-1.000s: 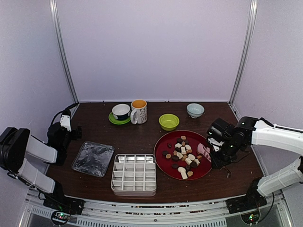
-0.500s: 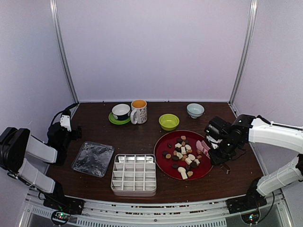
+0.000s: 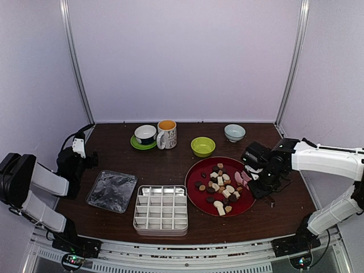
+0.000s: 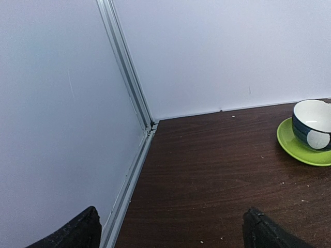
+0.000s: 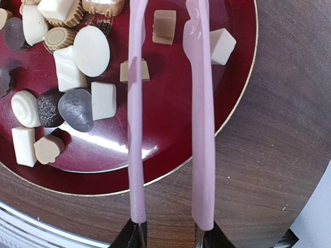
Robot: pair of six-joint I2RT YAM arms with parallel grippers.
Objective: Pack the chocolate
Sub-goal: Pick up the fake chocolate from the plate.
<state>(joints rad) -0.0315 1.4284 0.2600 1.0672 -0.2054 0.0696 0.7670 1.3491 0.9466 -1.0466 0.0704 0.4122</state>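
1. A dark wooden table (image 3: 170, 165) stands inside white walls (image 3: 182, 62), with a metal corner post (image 4: 126, 93) at the rear left.
2. Bare wood runs between the rear row of crockery and the items at the front. More bare wood lies to the left of the cup (image 3: 145, 133).
3. Count: one red plate (image 3: 196, 193), one metal compartment tray (image 3: 161, 209), one clear plastic sheet (image 3: 111, 190), one mug (image 3: 167, 134), one cup on one green saucer (image 3: 134, 144), one green bowl (image 3: 203, 146) and one pale blue bowl (image 3: 234, 132).
4. The tray sits at the table's near edge, just beside the plate's left rim. Whether they touch cannot be told.
5. The chocolates (image 3: 222, 185) all lie on the plate in dark, tan and white pieces. They are too crowded to count exactly.
6. The right gripper (image 5: 168, 235) pinches the pink tongs (image 5: 201, 119). The tong arms stand apart and reach over the plate's right rim. One arm crosses above a small tan square, and their tips are out of the wrist view.
7. The left gripper (image 4: 170, 232) is spread wide, holds nothing, and sits near the left wall.
8. The mug's side carries dark print that is too small to read.
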